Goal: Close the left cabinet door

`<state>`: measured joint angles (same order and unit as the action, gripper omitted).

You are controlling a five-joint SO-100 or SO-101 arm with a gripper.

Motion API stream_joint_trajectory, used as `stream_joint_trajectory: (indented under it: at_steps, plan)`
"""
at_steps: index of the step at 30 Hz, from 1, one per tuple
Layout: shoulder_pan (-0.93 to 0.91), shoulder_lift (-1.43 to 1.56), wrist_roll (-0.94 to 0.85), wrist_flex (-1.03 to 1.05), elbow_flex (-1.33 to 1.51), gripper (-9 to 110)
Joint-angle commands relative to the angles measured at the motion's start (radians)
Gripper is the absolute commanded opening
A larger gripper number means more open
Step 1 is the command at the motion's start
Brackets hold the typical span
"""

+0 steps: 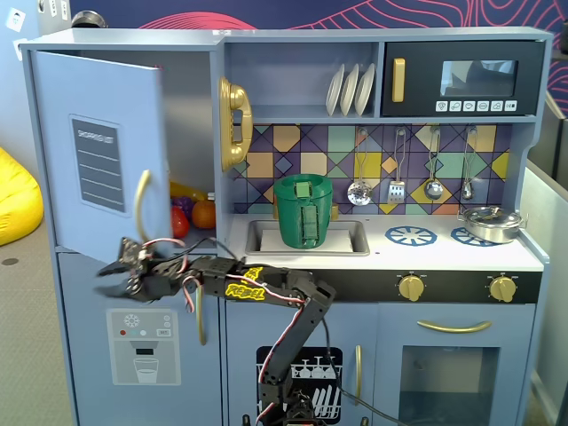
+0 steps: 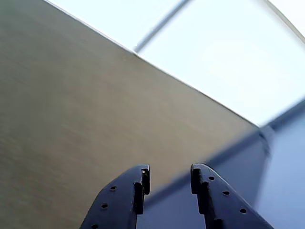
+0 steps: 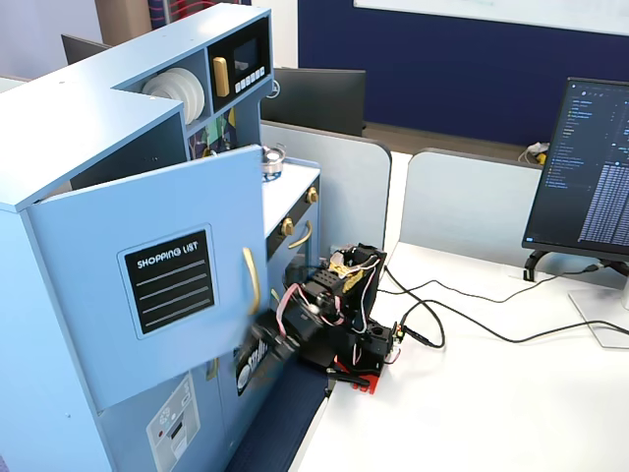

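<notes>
Wrist view: the gripper (image 2: 167,181) enters from the bottom edge, its two black fingers (image 2: 138,186) a narrow gap apart with nothing between them; beyond them a blurred grey-tan surface meets a blue one.
Gripper, a fixed view: the gripper (image 1: 114,277) is stretched out to the left of the toy kitchen (image 1: 373,266), just below the bottom edge of the open door, its tips a little apart around empty air.
Left cabinet door: the left cabinet door (image 1: 98,155) is swung partly open at the upper left of the kitchen front, hinged on its left side, its free edge standing out toward the camera.
Door details: a dark "SHOPPING LIST" panel (image 3: 169,280) sits on the door face, and a curved gold handle (image 1: 142,206) runs down near the free edge.
Contact: I cannot tell whether the gripper touches the door or its handle; in another fixed view that spot is smeared by motion blur.
Inside the cabinet: toy fruit (image 1: 202,213) shows in the gap behind the door.
Arm: the black arm (image 1: 293,328) rises from its base at the front of the kitchen, with a yellow label (image 1: 241,287) on the forearm.
Worktop: a green pot (image 1: 303,210) sits in the sink (image 1: 351,238) near the middle, and a steel pan (image 1: 490,224) sits near the right edge.
Lower left: a door with a white ice-dispenser graphic (image 1: 142,344) is shut below the open one.
</notes>
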<state>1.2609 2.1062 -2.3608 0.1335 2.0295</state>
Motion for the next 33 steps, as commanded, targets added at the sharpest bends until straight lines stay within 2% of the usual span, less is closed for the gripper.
stream_joint_trajectory:
  at_steps: [1, 10, 16, 18, 21, 24, 29, 33]
  plan:
    - [-0.164, 0.091, -0.018, -0.058, -0.006, 0]
    - [-0.486, 0.063, -0.025, -0.196, 0.028, 0]
    - [-0.520, 0.078, 0.008, -0.201, 0.060, 0]
    - [-0.479, 0.138, 0.057, -0.106, 0.069, 0]
    - [-0.439, 0.259, 0.184, 0.183, 0.074, 0]
    - [-0.472, 0.368, 0.298, 0.360, 0.153, 0]
    - [-0.738, 0.572, 0.426, 0.531, 0.449, 0]
    - [-0.965, 0.723, 0.546, 0.750, 0.650, 0]
